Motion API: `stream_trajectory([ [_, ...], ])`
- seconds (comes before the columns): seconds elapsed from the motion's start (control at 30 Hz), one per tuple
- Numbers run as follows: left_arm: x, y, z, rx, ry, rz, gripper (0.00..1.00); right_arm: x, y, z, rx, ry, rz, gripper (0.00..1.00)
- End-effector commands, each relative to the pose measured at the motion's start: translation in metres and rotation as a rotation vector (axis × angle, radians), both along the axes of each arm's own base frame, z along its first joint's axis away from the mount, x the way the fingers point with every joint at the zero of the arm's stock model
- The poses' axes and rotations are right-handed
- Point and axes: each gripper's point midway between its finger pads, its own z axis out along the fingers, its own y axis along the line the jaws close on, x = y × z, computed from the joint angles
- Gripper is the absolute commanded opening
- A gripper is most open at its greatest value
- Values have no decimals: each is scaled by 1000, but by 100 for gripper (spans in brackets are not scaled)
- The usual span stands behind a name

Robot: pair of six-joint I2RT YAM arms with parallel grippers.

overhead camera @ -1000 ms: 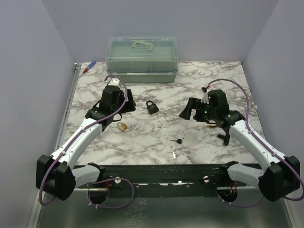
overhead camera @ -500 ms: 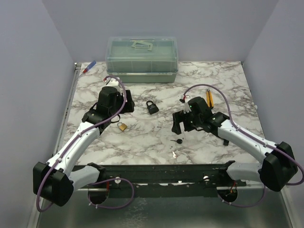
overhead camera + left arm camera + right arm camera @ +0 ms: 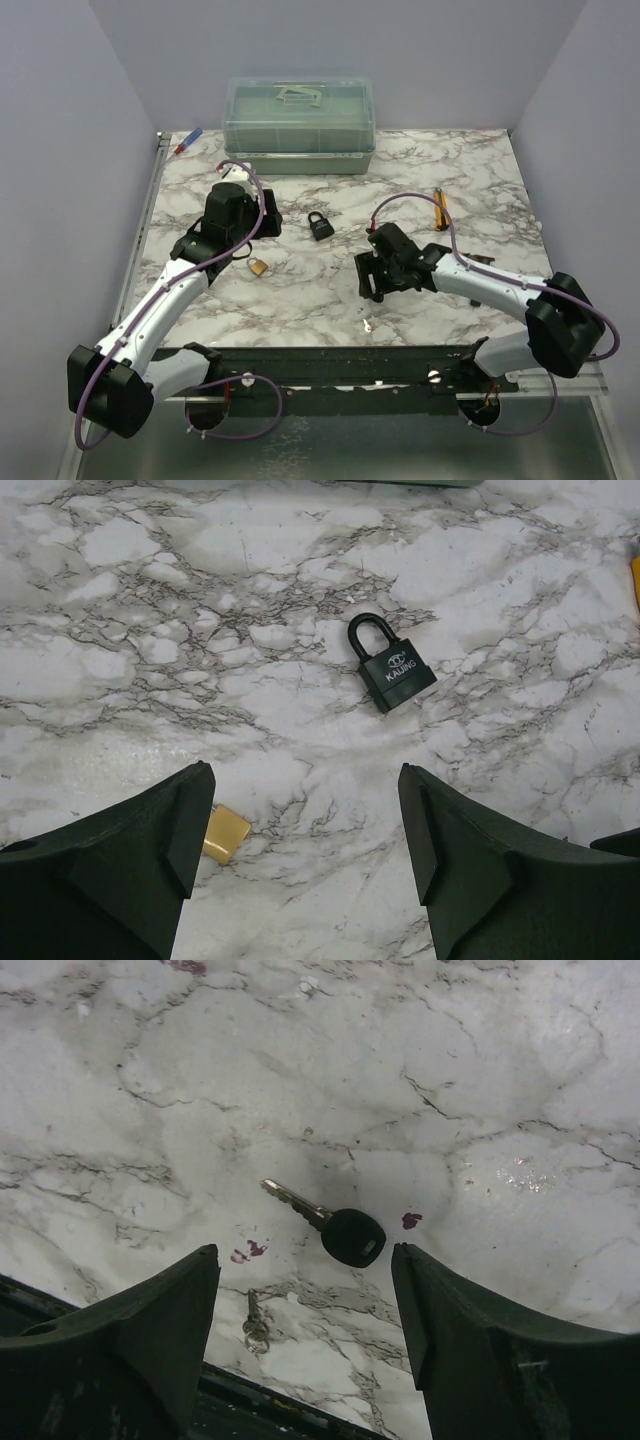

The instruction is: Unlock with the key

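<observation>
The right gripper [image 3: 305, 1260] hangs low over the marble table [image 3: 480, 1080], jaws spread wide and gripping nothing. The key [image 3: 328, 1224] lies flat on the table right between its fingers, black head close to the right one. A smaller silver key [image 3: 255, 1326] sits nearby. The left gripper [image 3: 305, 780] is open and empty too, with the black padlock [image 3: 392, 666] ahead of it and a brass padlock [image 3: 226, 832] peeking out by one finger.

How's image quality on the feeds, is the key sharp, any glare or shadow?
Right wrist: the key is sharp, in a soft grey shadow, barely any glare. Left wrist: black padlock crisp, its lettering readable. Top external: evenly lit, but the right gripper hides the key.
</observation>
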Motion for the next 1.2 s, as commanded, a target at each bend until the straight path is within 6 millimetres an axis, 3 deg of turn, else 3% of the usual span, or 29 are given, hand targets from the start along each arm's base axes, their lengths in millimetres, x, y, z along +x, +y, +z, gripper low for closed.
stream_trajectory([
  [0.0,-1,-1,7,-6,-29,-7,80,0,-9,-17,-69,15,-68,75],
  [0.27,1,-3,10,-13,-34,-12,79,0,-16,-27,-130,28,-101,64],
  [0.87,-1,2,12,-3,-47,3,79,-9,-21,-50,-240,63,-84,61],
  [1.17,-1,2,12,-3,-47,1,79,-7,-19,-51,-268,61,-77,52],
])
